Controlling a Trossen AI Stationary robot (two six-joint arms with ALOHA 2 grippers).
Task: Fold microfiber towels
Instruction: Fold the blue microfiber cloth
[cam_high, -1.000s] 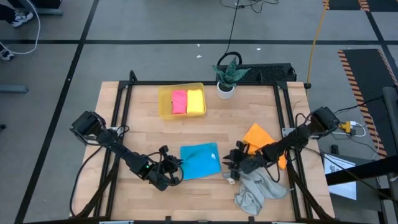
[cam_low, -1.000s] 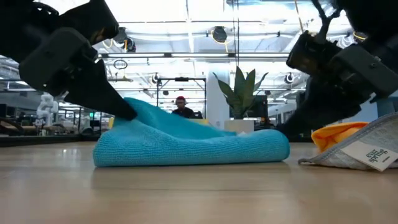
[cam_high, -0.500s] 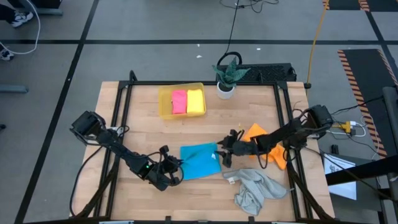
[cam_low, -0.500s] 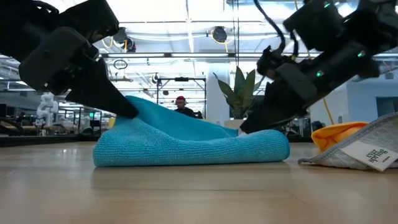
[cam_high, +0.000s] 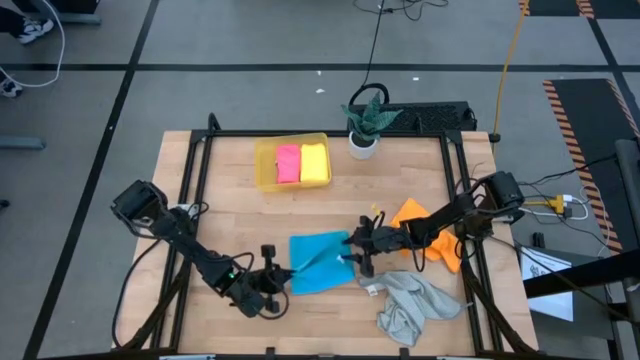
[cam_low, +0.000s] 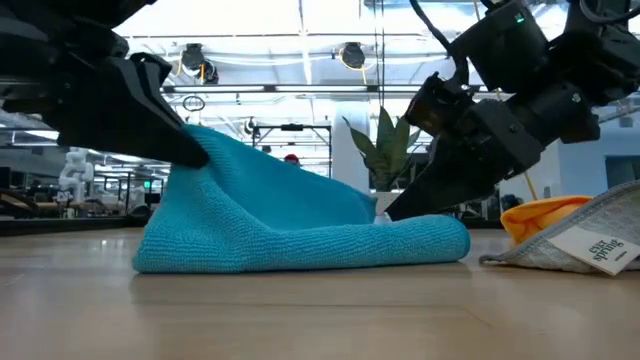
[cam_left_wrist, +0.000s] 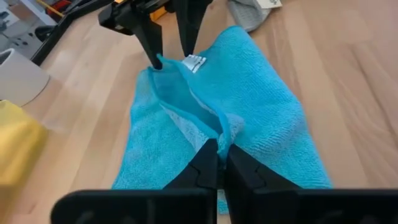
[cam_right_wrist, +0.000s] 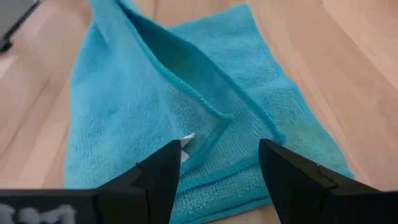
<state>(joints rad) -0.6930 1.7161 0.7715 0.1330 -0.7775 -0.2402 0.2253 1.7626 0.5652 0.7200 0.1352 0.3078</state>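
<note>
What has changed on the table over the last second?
The right end effector swung from the grey towel to the blue towel, fingers open at its corner. The left end effector, shut on the blue towel's edge, lifted it higher and drew back slightly. The orange towel and the pink and yellow towels stayed put.

I see the wooden table (cam_high: 230, 215) framed by a black metal rail (cam_high: 330, 133). A translucent yellow plastic tray (cam_high: 262, 165) sits toward its far edge, and just beside it a small potted plant (cam_high: 364, 122) in a white pot. In my low view the plant (cam_low: 388, 150) stands before a bright hall with ceiling lights (cam_low: 349, 55).
</note>
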